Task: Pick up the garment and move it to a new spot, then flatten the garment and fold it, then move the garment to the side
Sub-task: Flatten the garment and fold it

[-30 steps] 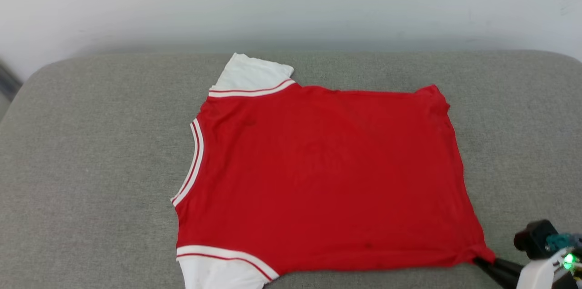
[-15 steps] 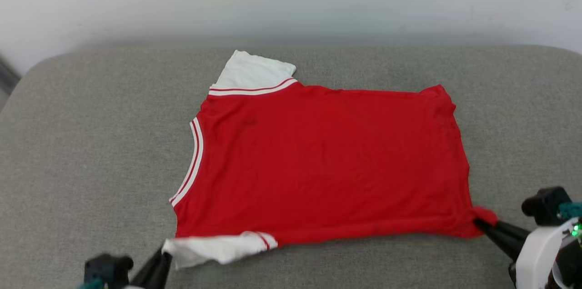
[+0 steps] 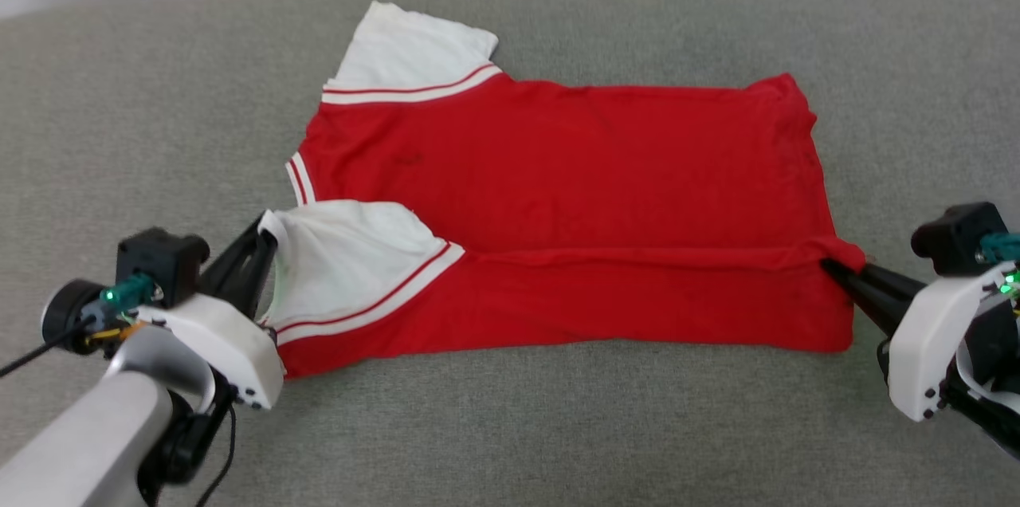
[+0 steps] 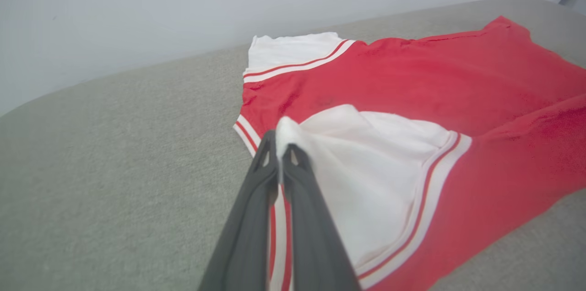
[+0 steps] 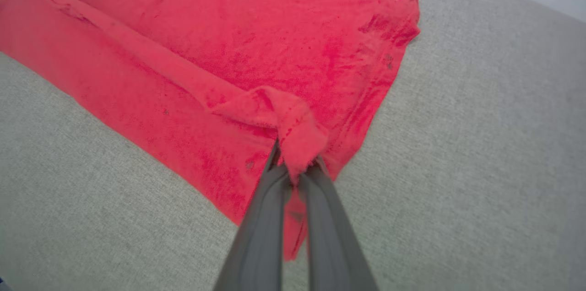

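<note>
Head view: garment (image 3: pixel 574 164) is spread flat at mid-cushion (image 3: pixel 119 132) | left gripper (image 3: pixel 264 236) is clamped on white sleeve (image 3: pixel 351 252), right gripper (image 3: pixel 833 268) on red hem corner (image 3: pixel 849 255) | near edge is held at both ends, judged so it is folded evenly toward cushion's back.

The left tool (image 4: pixel 280 147) pinches the garment (image 4: pixel 412 76) by its white sleeve (image 4: pixel 366 163).

Lighting bright, even and diffuse; shadows faint, one thin band along the near hem of the shirt (image 3: pixel 558 172). Head view sharp at centre. Left wrist view soft throughout, left gripper (image 4: pixel 280 144) blurred close to the lens, wall (image 4: pixel 137 7) washed out pale. Right wrist view renders red oversaturated.
</note>
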